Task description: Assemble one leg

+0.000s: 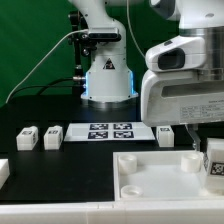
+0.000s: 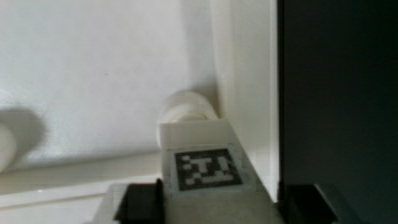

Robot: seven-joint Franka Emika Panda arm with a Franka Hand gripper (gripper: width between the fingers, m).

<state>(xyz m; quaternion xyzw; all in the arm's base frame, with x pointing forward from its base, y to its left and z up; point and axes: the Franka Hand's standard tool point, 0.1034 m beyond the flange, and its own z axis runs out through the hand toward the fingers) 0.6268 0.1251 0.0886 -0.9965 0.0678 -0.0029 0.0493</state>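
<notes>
My gripper (image 2: 222, 206) is shut on one leg (image 2: 206, 150), a small white block with a black-and-white marker on its face, gripped between both dark fingers (image 2: 143, 205). In the exterior view the gripper (image 1: 207, 152) holds this leg (image 1: 215, 160) at the exterior view's right, just over the right end of the large white square piece (image 1: 150, 178). The leg's far end sits close to that piece's edge (image 2: 107, 90); I cannot tell whether they touch. Three more legs lie on the table: two on the exterior view's left (image 1: 27, 137) (image 1: 53, 134) and one on its right (image 1: 166, 131).
The marker board (image 1: 110, 131) lies flat in front of the robot base (image 1: 106, 75). A white part (image 1: 3, 172) shows at the exterior view's left edge. A round recess of the square piece (image 2: 11, 140) shows in the wrist view. The table is black.
</notes>
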